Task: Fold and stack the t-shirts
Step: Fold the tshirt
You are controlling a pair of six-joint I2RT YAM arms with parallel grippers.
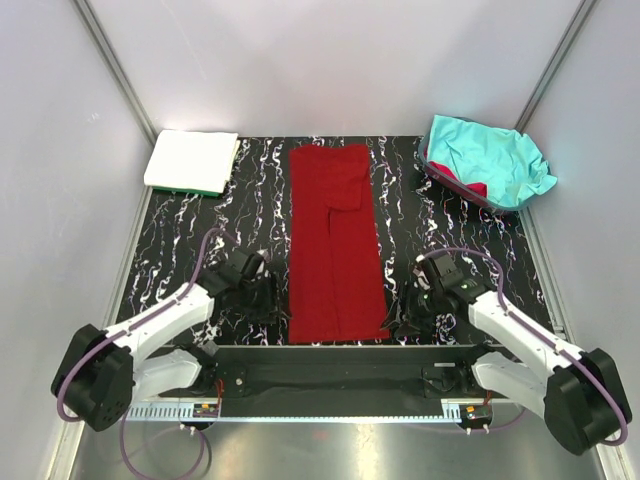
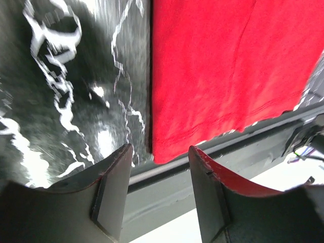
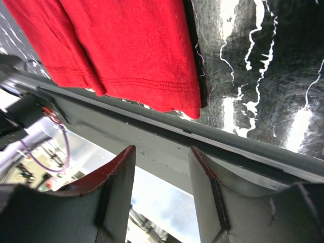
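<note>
The dark red t-shirt [image 1: 335, 245] lies flat on the mat as a long narrow strip, sleeves folded in, its hem toward the arms. My left gripper [image 1: 268, 295] hovers low just off the hem's left corner [image 2: 159, 152], open and empty [image 2: 159, 148]. Beside the hem's right corner [image 3: 190, 109], my right gripper [image 1: 410, 318] is low too, its jaws apart with nothing between them [image 3: 163, 149]. A turquoise t-shirt [image 1: 490, 158] is crumpled at the back right. At the back left, a white folded t-shirt [image 1: 192, 158] rests on a green one [image 1: 203, 190].
The black marbled mat [image 1: 180, 240] covers the table. A dark rail [image 1: 340, 355] runs along its near edge between the arm bases. The turquoise shirt sits in a bin [image 1: 455, 183] over something red [image 1: 472, 187]. White walls enclose the sides and back.
</note>
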